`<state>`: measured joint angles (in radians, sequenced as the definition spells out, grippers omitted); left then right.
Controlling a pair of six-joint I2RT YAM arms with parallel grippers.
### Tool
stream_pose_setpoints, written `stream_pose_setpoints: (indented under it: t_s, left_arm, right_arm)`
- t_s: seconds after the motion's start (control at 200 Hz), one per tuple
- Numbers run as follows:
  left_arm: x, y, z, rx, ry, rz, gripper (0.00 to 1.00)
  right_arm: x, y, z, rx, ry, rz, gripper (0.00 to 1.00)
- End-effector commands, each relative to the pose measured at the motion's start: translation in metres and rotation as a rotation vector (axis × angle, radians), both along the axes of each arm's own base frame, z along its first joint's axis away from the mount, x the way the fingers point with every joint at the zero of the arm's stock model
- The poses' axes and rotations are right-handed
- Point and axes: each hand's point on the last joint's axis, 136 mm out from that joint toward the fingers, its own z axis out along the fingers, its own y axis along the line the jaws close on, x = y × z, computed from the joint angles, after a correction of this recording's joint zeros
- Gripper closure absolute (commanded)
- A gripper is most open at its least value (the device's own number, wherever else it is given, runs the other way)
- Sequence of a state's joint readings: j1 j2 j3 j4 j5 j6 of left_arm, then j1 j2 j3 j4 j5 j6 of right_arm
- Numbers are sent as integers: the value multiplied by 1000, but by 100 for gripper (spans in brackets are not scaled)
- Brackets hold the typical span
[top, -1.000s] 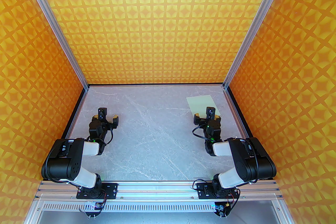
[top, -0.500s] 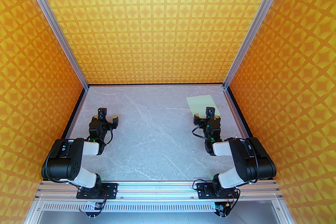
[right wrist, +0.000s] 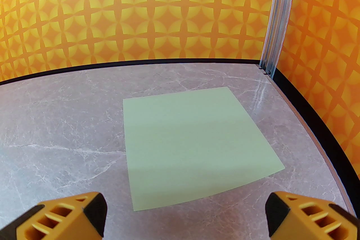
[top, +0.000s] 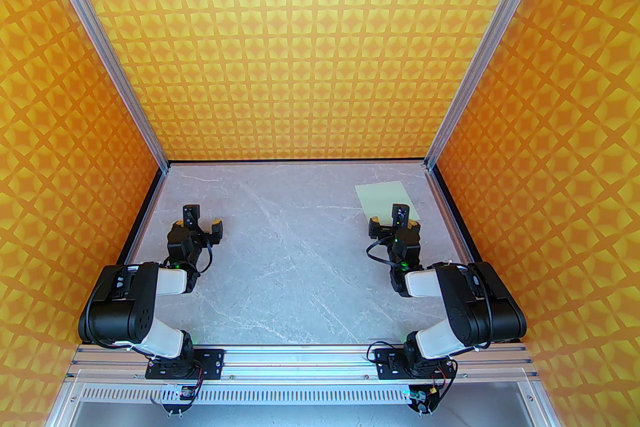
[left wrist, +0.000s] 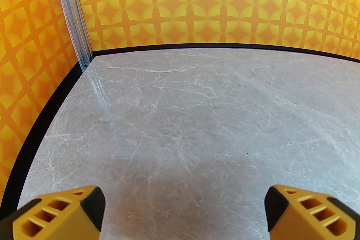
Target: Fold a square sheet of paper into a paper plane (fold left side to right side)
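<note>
Top, left-wrist and right-wrist views of a two-arm cell. The worktop (top: 290, 255) is a smooth, matte slab of grey stone pattern with fine white veining, rectangular in outline and edged by a thin black strip (right wrist: 323, 132). It is enclosed on three sides by flat walls (top: 320, 39) printed with a repeating orange and yellow four-point star motif; ribbed aluminium posts (top: 100, 49) stand at the two far corners.

The sheet of paper (top: 384, 199) is a thin, pale mint-green square with a matte surface. It lies flat and uncreased on the far right part of the worktop, near the right far corner, turned slightly out of line with the worktop's edges. Its edges are straight and its corners sharp.

The right hand (top: 389, 220) stands at the near edge of the sheet with its jaws spread wide and nothing between them. In the right-wrist view the sheet's near edge lies ahead of the fingertips, apart from them.

The left hand (top: 204, 221) is over bare worktop on the left side, well apart from the sheet, its jaws likewise spread wide and empty. Its fingers (left wrist: 56, 213) are yellow-orange mouldings, wedge-shaped, pierced with slots, and faced on the inner side with black pads (left wrist: 94, 205)
</note>
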<state>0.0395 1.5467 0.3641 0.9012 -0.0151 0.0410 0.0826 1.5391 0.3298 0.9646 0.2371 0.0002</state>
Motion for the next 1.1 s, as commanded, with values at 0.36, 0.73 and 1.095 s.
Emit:
stream_pose_setpoints:
  t_s: [0.36,0.73,1.095]
  left_arm:
    - [-12,33,114,-422,198,379,1]
    - [-24,-20,103,-488,429,235,1]
    - [-18,-85,83,-413,531,101,1]
  right_arm:
    - [-14,-53,87,168,87,-434,1]
    - [58,2,45,320,413,-222,41]
    - [106,10,-20,441,586,-311,100]
